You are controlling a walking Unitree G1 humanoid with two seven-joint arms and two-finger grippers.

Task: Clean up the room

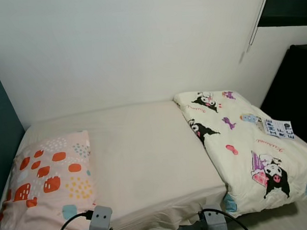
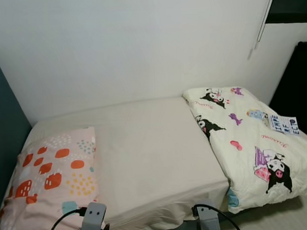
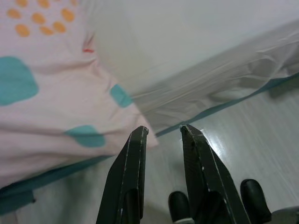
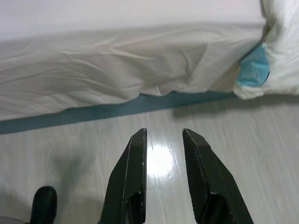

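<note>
The folded quilt (image 1: 249,146) lay lengthwise at the bed's (image 1: 145,156) right end, nearest the right gripper (image 4: 163,135); both the right and left gripper (image 3: 161,130) hung narrowly parted, empty.

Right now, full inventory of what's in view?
bed: 1, cream sheet, against the wall, straight ahead
pillow: 1, pink with orange, yellow and teal spots, on the bed's left end
blanket: 1, cream with cartoon prints, folded on the bed's right end, overhanging the edge
wall: white, behind the bed
headboard: dark blue-grey, at far left
floor: pale glossy wood-look, below the bed edge
left pincer: 1, black, open, low by the pillow's corner
right pincer: 1, black, open, above the floor by the bed edge
</note>
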